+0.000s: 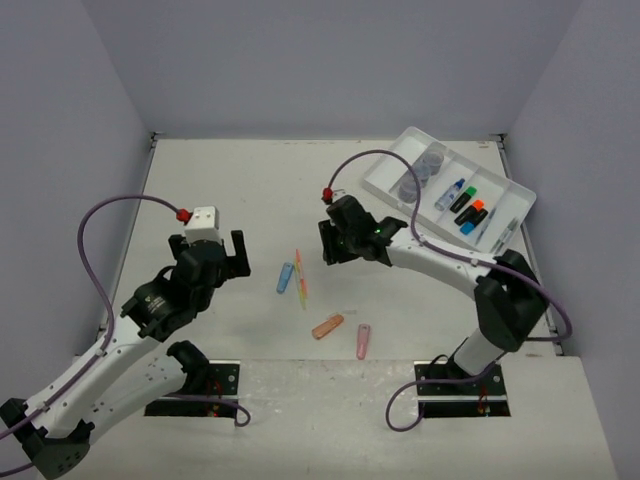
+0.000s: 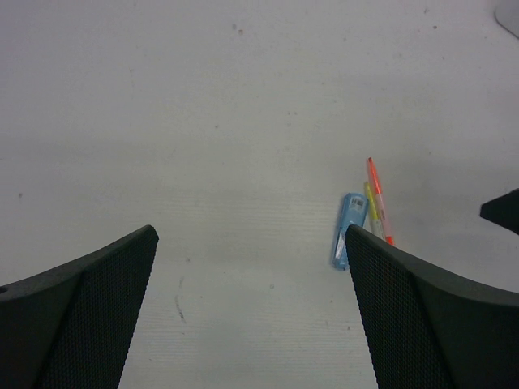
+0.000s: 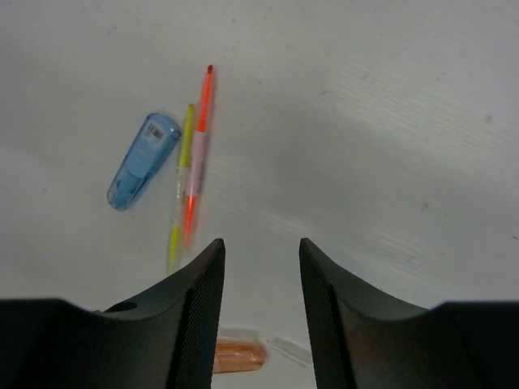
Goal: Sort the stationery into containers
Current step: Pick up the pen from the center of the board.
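Top view. White tray [image 1: 500,183] at the upper right of the worktop [image 1: 250,180], set at an angle. In it: grey-blue pots [image 1: 430,158] at the far end, then highlighters [image 1: 468,212] in the middle compartments. Loose at centre: blue capsule [image 1: 286,277] just beside two thin pens [image 1: 300,278]. Lower down, an orange capsule [image 1: 327,327] and a pink capsule [image 1: 363,341], well apart from the tray. Left gripper [image 1: 212,255] at centre left, jaws spread wide, nothing in them. Right gripper [image 1: 330,245] just right of the pens.

Left wrist view. Left gripper [image 2: 250,243]: jaws released, bare worktop between. Blue capsule [image 2: 349,229] and orange pen [image 2: 379,203] at the right, by the right-hand finger.

Right wrist view. Right gripper [image 3: 259,251]: jaws parted by a narrow gap, gripping nothing. Blue capsule [image 3: 143,160], yellow pen [image 3: 180,186] and orange pen [image 3: 197,162] at the upper left. Orange capsule [image 3: 238,356] shows at the bottom edge.
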You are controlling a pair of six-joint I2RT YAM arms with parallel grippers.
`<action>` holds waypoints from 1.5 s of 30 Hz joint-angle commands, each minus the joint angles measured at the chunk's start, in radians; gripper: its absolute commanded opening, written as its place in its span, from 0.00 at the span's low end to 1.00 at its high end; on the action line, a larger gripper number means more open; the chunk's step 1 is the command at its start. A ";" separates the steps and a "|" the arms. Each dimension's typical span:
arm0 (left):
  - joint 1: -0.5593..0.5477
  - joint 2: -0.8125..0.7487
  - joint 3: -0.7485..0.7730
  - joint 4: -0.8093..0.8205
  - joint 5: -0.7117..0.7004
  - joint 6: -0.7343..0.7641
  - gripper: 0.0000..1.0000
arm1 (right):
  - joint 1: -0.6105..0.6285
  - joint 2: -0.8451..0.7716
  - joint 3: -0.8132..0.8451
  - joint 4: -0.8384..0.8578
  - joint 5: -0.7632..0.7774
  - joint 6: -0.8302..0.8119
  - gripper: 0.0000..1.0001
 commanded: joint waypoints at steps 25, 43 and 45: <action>0.009 -0.019 0.008 0.023 -0.007 0.005 1.00 | 0.195 0.481 0.418 -0.149 0.191 0.211 0.27; 0.009 -0.033 0.008 0.025 -0.002 0.007 1.00 | 0.172 0.544 0.384 -0.145 0.190 0.223 0.17; 0.009 -0.034 0.009 0.023 -0.003 0.008 1.00 | 0.170 0.539 0.381 -0.144 0.192 0.220 0.12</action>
